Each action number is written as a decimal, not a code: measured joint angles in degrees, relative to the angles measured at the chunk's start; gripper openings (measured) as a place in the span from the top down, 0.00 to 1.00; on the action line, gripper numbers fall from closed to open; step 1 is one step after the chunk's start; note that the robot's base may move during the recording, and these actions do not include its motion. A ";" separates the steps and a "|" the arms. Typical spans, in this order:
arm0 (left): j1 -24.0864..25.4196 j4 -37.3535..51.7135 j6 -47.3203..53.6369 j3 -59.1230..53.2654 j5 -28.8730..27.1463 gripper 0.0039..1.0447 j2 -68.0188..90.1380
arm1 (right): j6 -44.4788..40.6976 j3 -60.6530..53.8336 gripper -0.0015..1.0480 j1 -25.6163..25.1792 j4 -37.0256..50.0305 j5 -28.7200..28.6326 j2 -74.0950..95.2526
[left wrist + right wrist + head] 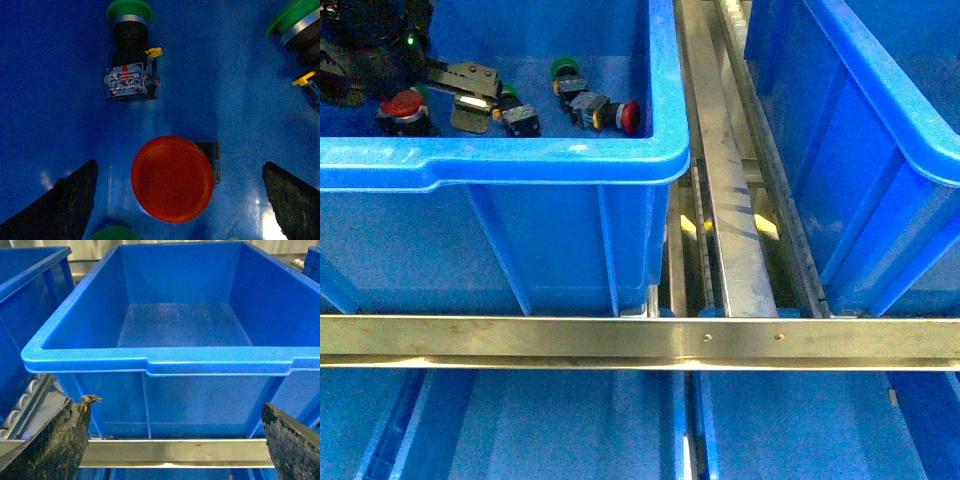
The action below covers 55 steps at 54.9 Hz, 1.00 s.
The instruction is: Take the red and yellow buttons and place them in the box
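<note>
Front: bin (pixel 550 160) at 9 o'clock holds a red button (pixel 402 108) near its 10 o'clock corner and a second red button (pixel 628 117) toward 3 o'clock; box (pixel 860 150) at 2 o'clock.
Left wrist: left gripper (pixel 179 170) fingers wide, straddling the red button, apart from it.
Right wrist: right gripper (pixel 177 403) fingers wide, holding nothing, facing the box.

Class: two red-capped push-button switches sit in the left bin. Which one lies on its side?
The red switch nearest the bin's right wall; the other red switch, under the left pincer, stands upright.
</note>
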 joint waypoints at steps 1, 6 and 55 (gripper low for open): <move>-0.02 0.00 -0.07 0.09 -0.02 0.07 0.04 | -0.02 0.00 0.06 0.00 0.00 0.02 0.00; -0.17 -0.44 -0.39 1.07 -0.09 0.12 0.52 | 0.00 0.00 0.06 0.00 0.00 0.00 0.00; -1.25 2.32 -8.00 3.15 2.64 0.67 1.25 | 0.00 0.00 0.06 0.00 0.00 0.00 0.00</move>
